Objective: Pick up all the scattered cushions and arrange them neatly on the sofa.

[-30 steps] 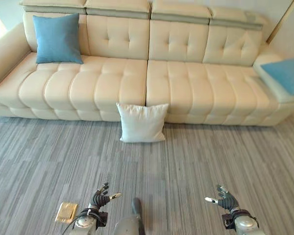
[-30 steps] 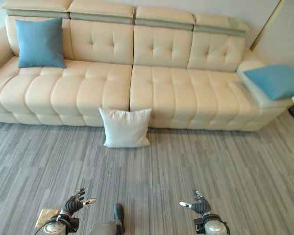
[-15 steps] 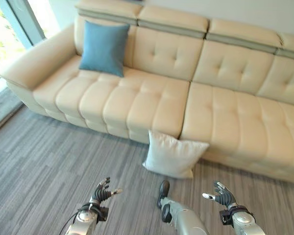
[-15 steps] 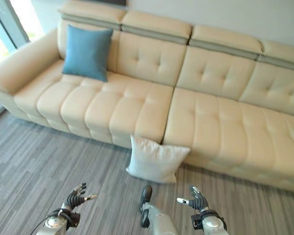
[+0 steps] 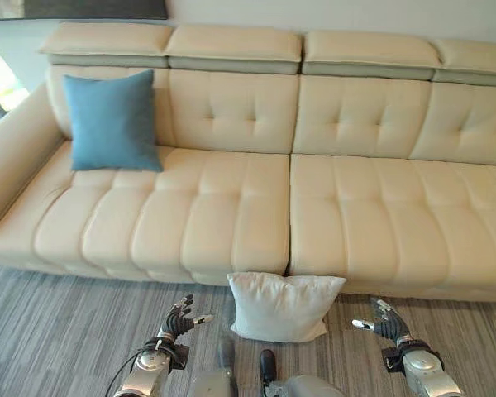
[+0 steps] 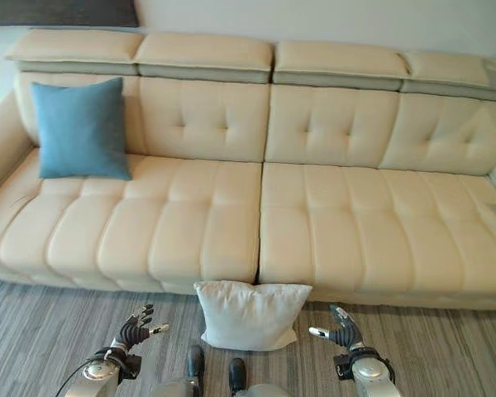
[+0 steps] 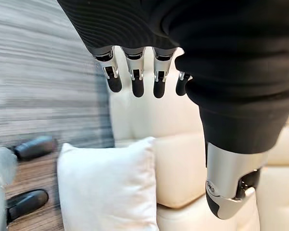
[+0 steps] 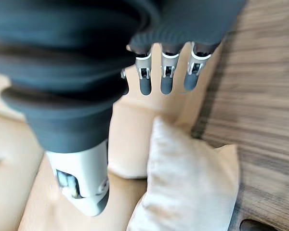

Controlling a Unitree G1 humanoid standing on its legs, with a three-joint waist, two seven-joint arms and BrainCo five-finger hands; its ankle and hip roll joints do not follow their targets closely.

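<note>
Square white fabric cushion (image 5: 284, 307) leans on the floor against a cream tufted leather sofa (image 5: 256, 207), between the left hand (image 5: 180, 318) and right hand (image 5: 386, 322), both relaxed open and empty.

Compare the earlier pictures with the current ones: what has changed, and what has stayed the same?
The view has shifted as the robot closed in on the white cushion. It leans on the sofa front as before, the blue cushion unmoved. The left hand and right hand remain open, holding nothing.
</note>
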